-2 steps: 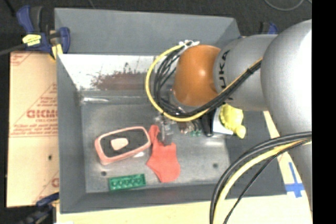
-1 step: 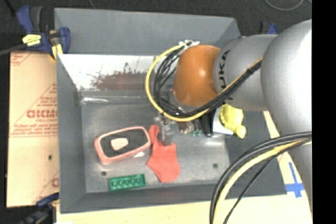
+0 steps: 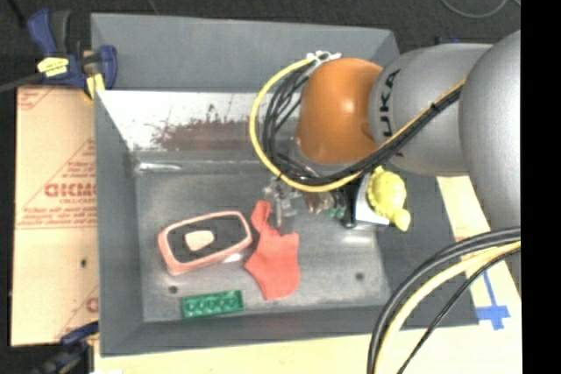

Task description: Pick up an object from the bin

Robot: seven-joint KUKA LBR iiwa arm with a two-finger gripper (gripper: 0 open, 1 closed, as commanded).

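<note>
My gripper [image 3: 282, 211] reaches down in the middle of the bin, its metal fingertips just above the upper end of a red floppy piece [image 3: 273, 261] that lies on the bin floor. Nothing seems to sit between the fingers, which are in view below the arm's orange cover. To the left of the red piece lies a pink oval case [image 3: 205, 241] with a black inner face and a pale lump in it. A yellow rubber duck [image 3: 387, 198] rests to the right of the gripper, partly behind the arm.
A small green studded brick [image 3: 211, 305] lies near the bin's front wall, below the pink case. The arm with its orange cover and cables spans the bin's upper right. The bin's left part and back slope are bare metal.
</note>
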